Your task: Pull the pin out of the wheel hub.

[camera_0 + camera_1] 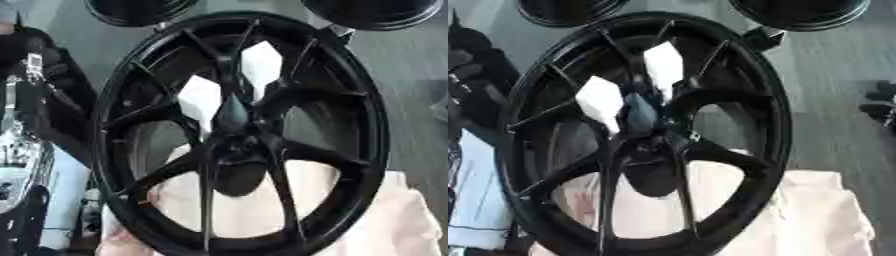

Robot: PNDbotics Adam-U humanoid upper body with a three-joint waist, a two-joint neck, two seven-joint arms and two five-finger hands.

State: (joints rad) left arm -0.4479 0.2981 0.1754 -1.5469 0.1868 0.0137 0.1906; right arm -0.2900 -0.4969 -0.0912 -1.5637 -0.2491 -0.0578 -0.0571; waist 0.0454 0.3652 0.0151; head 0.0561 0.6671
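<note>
The pin shows as a dull blue-grey stub at the middle of the wheel hub, just above the point where the spokes meet. It is set in the hub and no hand touches it. Two white patches show in the spoke gaps right beside it, one above and one to its left; what they are cannot be made out.

The black hub lies flat and fills most of the view, its face turned towards the camera. It lies between the two hands. The left hand is a dark mass just off the rim's upper left, with the silver and black arm running down below it. The right hand shows only as dark shapes at the far right edge, well apart from the rim. The right hand is open; for the left hand I cannot tell whether it is released or clenched.

The lower rim lies over a pale pink cloth spread over the grey floor. Two more black round things sit beyond the top of the rim.
</note>
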